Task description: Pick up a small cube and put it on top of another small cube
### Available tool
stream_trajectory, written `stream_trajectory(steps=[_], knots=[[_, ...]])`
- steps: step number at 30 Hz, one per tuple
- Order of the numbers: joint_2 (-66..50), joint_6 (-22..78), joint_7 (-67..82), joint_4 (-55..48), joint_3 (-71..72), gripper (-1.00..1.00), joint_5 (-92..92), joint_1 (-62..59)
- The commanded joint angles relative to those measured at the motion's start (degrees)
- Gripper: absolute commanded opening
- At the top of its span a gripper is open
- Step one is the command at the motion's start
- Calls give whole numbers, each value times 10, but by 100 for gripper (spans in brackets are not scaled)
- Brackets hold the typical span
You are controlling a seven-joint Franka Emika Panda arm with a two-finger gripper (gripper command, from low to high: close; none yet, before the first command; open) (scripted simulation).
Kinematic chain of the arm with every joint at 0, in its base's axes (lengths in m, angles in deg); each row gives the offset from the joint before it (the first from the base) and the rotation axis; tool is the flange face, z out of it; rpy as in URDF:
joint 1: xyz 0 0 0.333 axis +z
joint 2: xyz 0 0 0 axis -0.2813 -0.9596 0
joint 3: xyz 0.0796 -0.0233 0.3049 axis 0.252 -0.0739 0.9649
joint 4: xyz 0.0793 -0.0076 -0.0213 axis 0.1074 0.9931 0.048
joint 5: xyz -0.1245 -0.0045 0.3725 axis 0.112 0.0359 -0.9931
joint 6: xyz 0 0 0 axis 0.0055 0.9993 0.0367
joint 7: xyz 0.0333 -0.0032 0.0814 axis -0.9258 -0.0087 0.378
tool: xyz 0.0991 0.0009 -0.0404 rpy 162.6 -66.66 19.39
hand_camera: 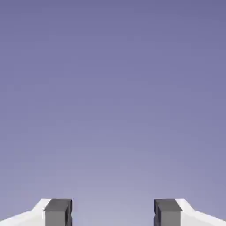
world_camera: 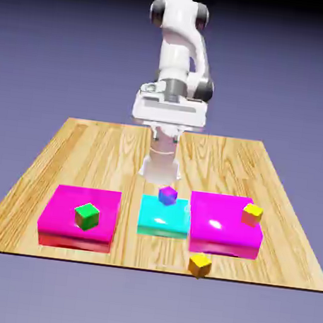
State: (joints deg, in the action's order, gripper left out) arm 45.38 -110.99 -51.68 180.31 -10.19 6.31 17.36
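Wooden tabletop (world_camera: pixel 122 241), plain blue-violet backdrop, glossy blocks (world_camera: pixel 80 211)

Small cube (world_camera: pixel 199 265) before a block (world_camera: pixel 216 235), another small cube (world_camera: pixel 252 214) on it

The arm (world_camera: pixel 177 45) is glossy white, with rounded, tubular segments and dark grey, nearly black round caps at its joints. A mid-grey band sits just above the hand (world_camera: pixel 170 112), which is a wide white block marked by a long grey strip across its front. The base (world_camera: pixel 161 168) is white and flares toward the bottom. The fingers (hand_camera: pixel 58 212) have white sides and blocky, dark grey tips.
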Motion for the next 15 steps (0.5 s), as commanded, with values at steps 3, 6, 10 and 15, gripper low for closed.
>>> stream_trajectory(steps=[3, 6, 10, 15], knots=[[-62, 41, 10, -46, 8, 0, 11, 8], [-125, 82, 20, -92, 17, 0, 21, 17], [-208, 137, 34, -153, 28, 0, 35, 28], [-311, 206, 51, -229, 42, 0, 53, 42]])
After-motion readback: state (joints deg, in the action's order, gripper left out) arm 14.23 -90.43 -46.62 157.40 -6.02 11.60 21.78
